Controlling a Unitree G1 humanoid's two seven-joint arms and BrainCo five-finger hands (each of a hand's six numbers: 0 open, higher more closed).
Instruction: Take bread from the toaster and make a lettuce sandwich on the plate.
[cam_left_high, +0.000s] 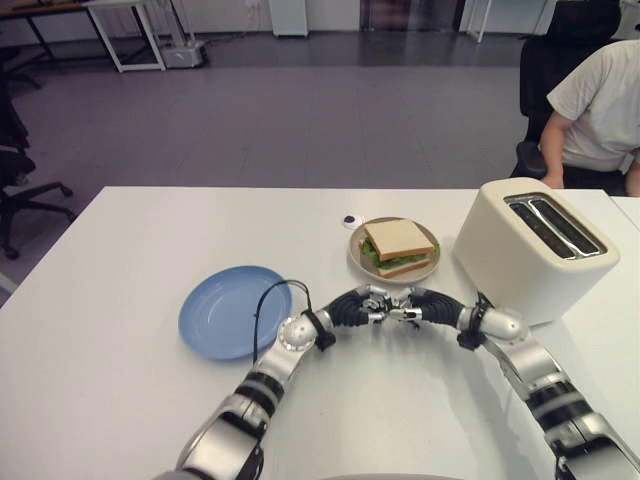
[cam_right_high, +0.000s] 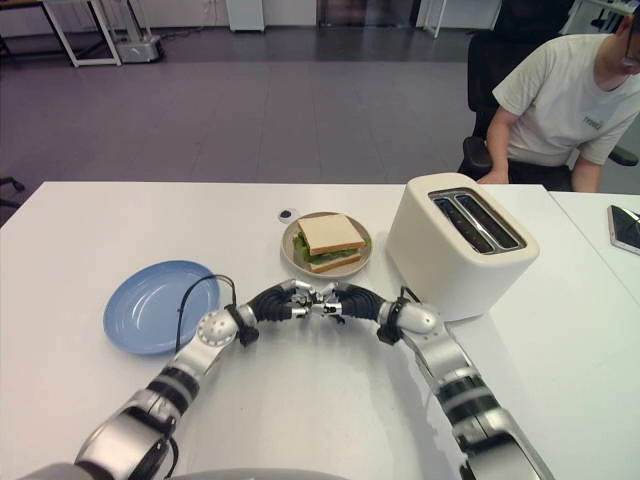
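Sandwich sits finished on tan plate; left hand and right hand, curled and empty just before it, could knock its rim.

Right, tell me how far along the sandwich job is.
Done: the sandwich, lettuce between two bread slices, sits on the grey plate; the slots of the toaster look empty. In hand: nothing; the left hand and right hand meet before that plate, fingers curled. Left: seemingly nothing; the blue plate is bare.

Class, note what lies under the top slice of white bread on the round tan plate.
Green lettuce leaves, then a lower bread slice. The plate's middle is covered.
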